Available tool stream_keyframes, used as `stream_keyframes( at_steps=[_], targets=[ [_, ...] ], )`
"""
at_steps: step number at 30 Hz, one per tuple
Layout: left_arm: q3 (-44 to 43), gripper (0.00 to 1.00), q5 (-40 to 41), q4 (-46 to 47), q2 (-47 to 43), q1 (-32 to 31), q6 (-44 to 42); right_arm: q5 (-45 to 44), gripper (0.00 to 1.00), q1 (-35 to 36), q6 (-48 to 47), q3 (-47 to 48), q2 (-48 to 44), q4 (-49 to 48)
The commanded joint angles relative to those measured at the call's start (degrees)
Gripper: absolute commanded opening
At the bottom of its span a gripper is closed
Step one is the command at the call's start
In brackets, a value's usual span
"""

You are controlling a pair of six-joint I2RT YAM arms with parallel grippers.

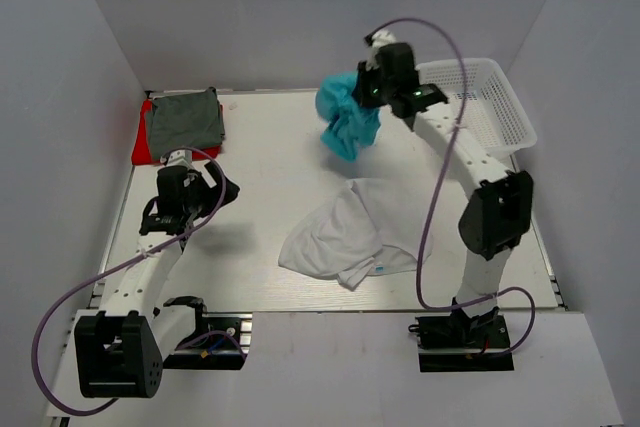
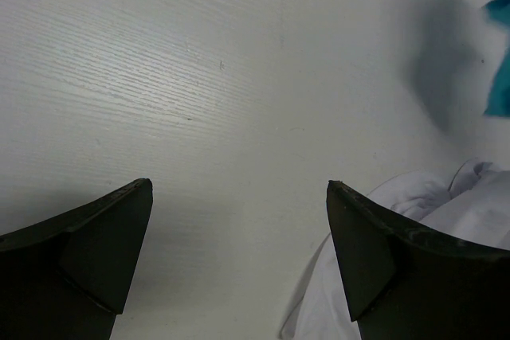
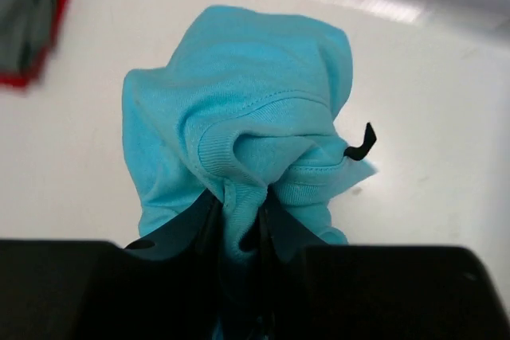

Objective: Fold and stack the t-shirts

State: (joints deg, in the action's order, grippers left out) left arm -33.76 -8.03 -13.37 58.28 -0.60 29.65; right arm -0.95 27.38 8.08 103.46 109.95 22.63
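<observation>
A turquoise t-shirt hangs bunched above the far middle of the table, pinched at its collar by my right gripper. In the right wrist view the turquoise t-shirt fills the centre and the right gripper is shut on a fold of it. A white t-shirt lies crumpled on the table's near middle; its edge, the white t-shirt, shows by my left gripper. A folded grey-green t-shirt rests on a red t-shirt at the far left. My left gripper hovers open over bare table.
A white lattice basket stands at the far right, just behind the right arm. Grey walls enclose the table on three sides. The right arm's purple cable loops above the white shirt.
</observation>
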Motion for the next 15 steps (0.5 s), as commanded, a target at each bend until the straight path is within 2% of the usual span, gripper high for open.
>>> stream_keyframes(
  at_steps=[1, 5, 10, 15],
  targets=[
    [0.8, 1.0, -1.5, 1.7, -2.9, 0.2, -1.9, -3.8, 0.0, -5.7, 1.7, 6.8, -8.1, -6.4],
    [1.3, 1.0, -3.0, 2.3, -3.6, 0.2, -3.0, -11.0, 0.0, -13.6, -0.8, 12.6, -9.5, -4.1],
    [1.3, 1.0, -5.7, 2.9, -2.8, 0.2, -4.2, -10.1, 0.0, -24.3, -1.9, 17.9, -9.1, -1.5],
    [1.3, 1.0, -8.0, 4.2, -0.9, -0.4, -4.7, -4.3, 0.0, -31.1, -3.6, 18.5, -5.1, 0.5]
  ],
)
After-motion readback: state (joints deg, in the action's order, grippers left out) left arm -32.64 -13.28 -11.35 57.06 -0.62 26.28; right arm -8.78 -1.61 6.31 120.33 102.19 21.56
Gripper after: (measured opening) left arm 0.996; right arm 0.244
